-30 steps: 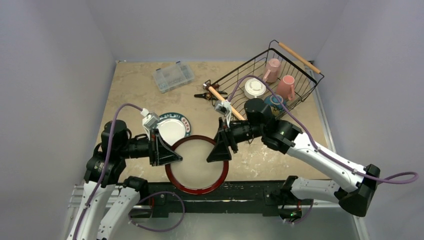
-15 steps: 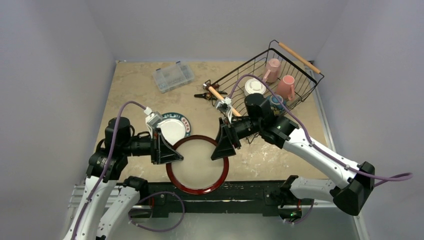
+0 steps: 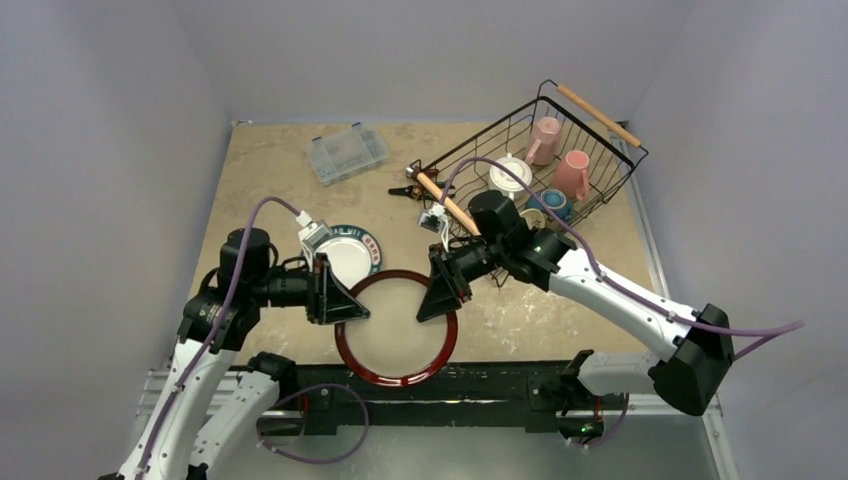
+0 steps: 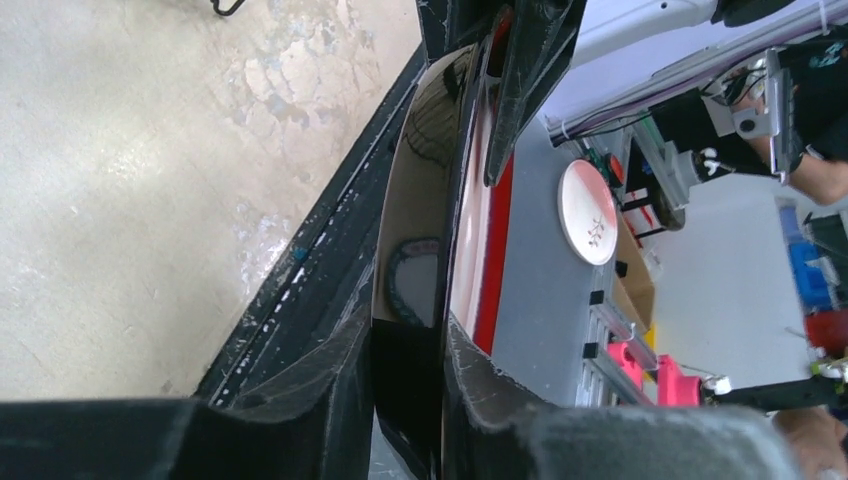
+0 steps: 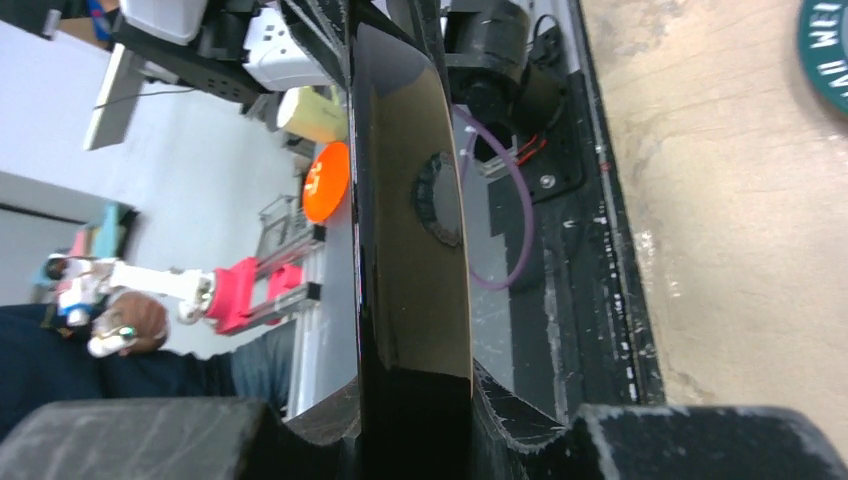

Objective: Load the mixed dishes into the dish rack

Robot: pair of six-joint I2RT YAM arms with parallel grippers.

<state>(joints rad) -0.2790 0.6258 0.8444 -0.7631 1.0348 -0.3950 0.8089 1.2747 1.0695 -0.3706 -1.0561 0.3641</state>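
room: plain lavender walls [image 3: 120, 120] on three sides, beige stone-look table [image 3: 270, 170]
large red-rimmed plate [image 3: 395, 325]: at the near table edge, between the two arms, its near part over the black rail [image 3: 490, 375]; it's off the surface
left pincer [image 3: 350, 312]: clenched on the plate's left rim; its wrist view shows the rim edge-on, wedged between both fingers
right pincer [image 3: 430, 310]: clamped on the plate's right rim; its wrist view shows the dark rim filling the slot between the fingers
cream plate [image 3: 345, 260]: flat on the table just beyond the big plate, dark patterned border, partly under the left wrist
dish rack [image 3: 488, 140]: far right of the table, set at an angle, wooden handles [image 3: 598, 114] on two sides
pink mugs [image 3: 545, 138]: both inside the rack, far side, side by side
white two-handled cup [image 3: 510, 175]: inside the rack, left of the mugs
blue bowl [image 3: 553, 203]: inside the rack, near side, partly behind the right arm
clear compartment box [image 3: 347, 153]: far left-centre of the table, well apart from the rack
black-and-red hand tool [image 3: 408, 186]: on the table just beside the rack's left corner
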